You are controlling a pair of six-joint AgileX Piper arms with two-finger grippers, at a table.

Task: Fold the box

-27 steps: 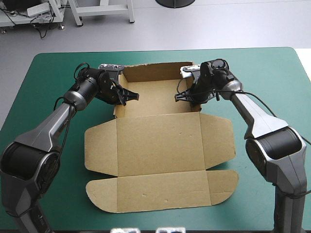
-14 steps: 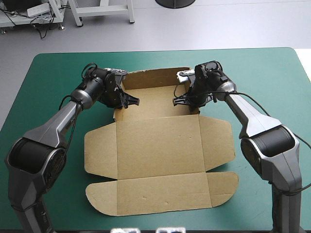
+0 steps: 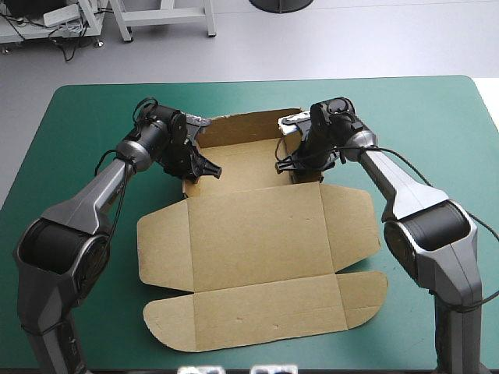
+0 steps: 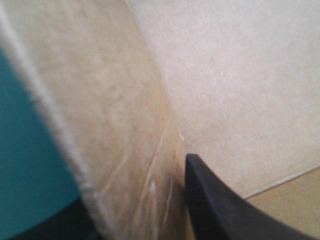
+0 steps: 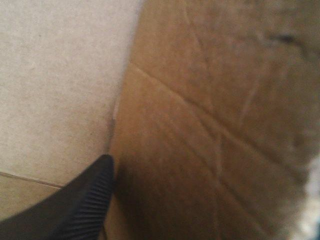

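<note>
Jaws on the left gripper (image 3: 209, 170) and right gripper (image 3: 284, 162) each straddle a raised side wall of the box (image 3: 253, 234), which sits mid-table (image 3: 86, 117) with its lid flat. I fear an uneven tug could buckle a wall or skew the tray.

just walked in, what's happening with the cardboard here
Two robot arms are folding a brown box on the teal-green table. The far half is already a tray with walls raised; the lid and its flaps lie flat on the near side. The left hand straddles the tray's left side wall and the right hand straddles the right one, each with one finger inside the tray.
</note>
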